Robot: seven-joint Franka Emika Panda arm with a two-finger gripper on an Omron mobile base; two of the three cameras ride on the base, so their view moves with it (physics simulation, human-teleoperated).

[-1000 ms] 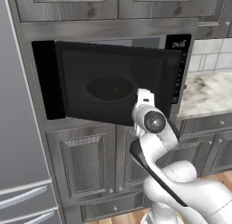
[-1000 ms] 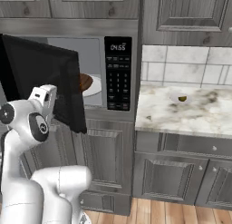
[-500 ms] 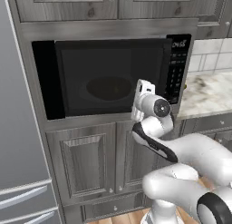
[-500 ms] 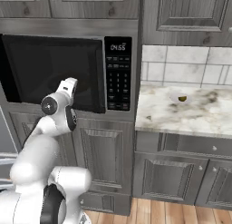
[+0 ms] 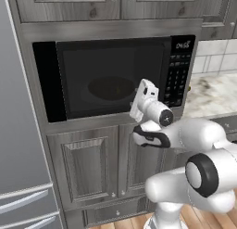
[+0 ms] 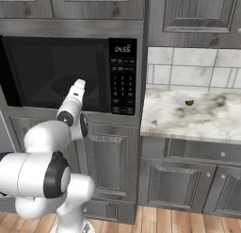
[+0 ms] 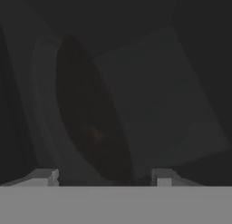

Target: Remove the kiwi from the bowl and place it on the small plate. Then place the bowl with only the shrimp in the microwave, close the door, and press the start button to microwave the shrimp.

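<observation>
The gripper point(image 5: 140, 99) sits right up against the dark glass of the microwave door point(image 5: 111, 79), and in the hand view its two finger tips point(image 7: 43, 177) stand apart with nothing between them, so it is open and holding nothing. The door appears shut flush with the microwave point(image 6: 70, 71). Through the tinted glass the bowl point(image 7: 88, 123) shows as a dark oval resting on the turntable, with a faint orange speck inside that is probably the shrimp point(image 7: 95, 133). Out on the counter to the right, the kiwi point(image 6: 189, 103) lies on the small plate point(image 6: 187, 101), well apart from the microwave.

What remains, by the look of it, is the start button on the keypad point(image 6: 122, 81), just right of the door. A button is stiff and flat and takes a push, not a grasp; a single finger tip pressed squarely on it would likely serve best, since open fingers could straddle it or catch a neighbouring key. Which key is start is too small to tell here.
</observation>
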